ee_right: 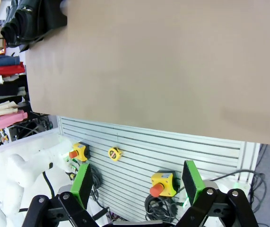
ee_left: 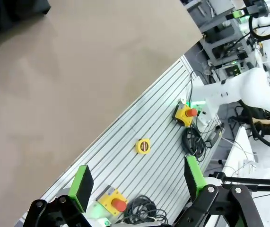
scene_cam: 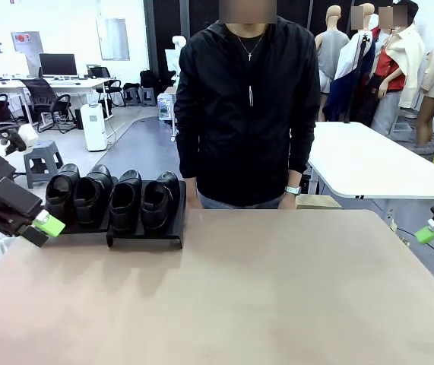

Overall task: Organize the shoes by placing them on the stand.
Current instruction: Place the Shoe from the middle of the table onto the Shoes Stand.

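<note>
**Four shoes on stand; both grippers open and empty**

Front view: the four shoes (scene_cam: 114, 199) sit side by side on the stand (scene_cam: 147, 237), toes toward the person, heels toward the robot's side. The stand rests on the table (scene_cam: 262, 296) at its far left part. The two shoes on the left touch each other, as do the two on the right; a narrow gap separates the pairs.

Left gripper (scene_cam: 43, 226): well above the table's left edge, just beside the near-left corner of the stand, the leftmost shoe just beyond its green pads. Nothing between the fingers. In the left wrist view the left gripper (ee_left: 137, 182) has its jaws spread wide, with bare slatted metal decking (ee_left: 144, 161) and a yellow tape measure (ee_left: 143, 146) seen between the pads; the tan tabletop lies above and left of the fingers.

Right gripper (scene_cam: 433, 230): at the table's right edge, well apart from the shoes and stand, across the whole tabletop from them. In the right wrist view the right gripper (ee_right: 137, 182) is likewise spread wide and holds nothing; the shoes (ee_right: 28, 21) appear far beyond its fingertips, at the upper left corner.

The person stands at the far side, hands down near the table edge.
</note>
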Controlling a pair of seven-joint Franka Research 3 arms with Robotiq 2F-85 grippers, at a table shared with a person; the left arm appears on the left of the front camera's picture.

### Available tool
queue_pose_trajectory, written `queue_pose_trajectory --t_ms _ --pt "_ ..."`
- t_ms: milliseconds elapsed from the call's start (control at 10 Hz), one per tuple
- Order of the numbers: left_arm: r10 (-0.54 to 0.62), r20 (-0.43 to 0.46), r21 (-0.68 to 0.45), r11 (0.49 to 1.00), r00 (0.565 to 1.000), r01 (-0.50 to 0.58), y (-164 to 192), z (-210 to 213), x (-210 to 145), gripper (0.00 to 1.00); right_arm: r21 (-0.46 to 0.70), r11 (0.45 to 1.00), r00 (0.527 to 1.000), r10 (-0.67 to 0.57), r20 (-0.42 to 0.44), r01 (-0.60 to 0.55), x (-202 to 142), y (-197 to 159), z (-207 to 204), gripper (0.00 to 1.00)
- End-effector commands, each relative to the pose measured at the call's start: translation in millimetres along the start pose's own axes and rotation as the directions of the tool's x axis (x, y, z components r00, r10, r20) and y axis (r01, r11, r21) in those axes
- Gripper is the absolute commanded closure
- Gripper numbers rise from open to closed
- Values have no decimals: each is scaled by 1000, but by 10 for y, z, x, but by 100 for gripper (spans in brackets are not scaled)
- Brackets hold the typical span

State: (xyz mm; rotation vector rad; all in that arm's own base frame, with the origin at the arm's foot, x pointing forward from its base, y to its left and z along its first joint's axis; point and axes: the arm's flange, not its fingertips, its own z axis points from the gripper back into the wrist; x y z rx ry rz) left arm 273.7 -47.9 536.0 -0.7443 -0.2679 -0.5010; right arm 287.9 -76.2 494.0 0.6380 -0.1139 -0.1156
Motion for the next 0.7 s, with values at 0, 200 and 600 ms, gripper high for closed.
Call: queue_pose_trajectory --t_ms 0,200,600 --pt "-6 3 -21 1000 1000 6 27 49 22 0 16 1000 1000 3 1 -3 -1 5 12 0" --pt "-6 3 -21 1000 1000 6 27 49 22 0 16 1000 1000 3 1 -3 -1 5 12 0" --pt "-6 3 -21 1000 1000 6 27 49 22 0 16 1000 1000 3 1 -3 -1 5 12 0"
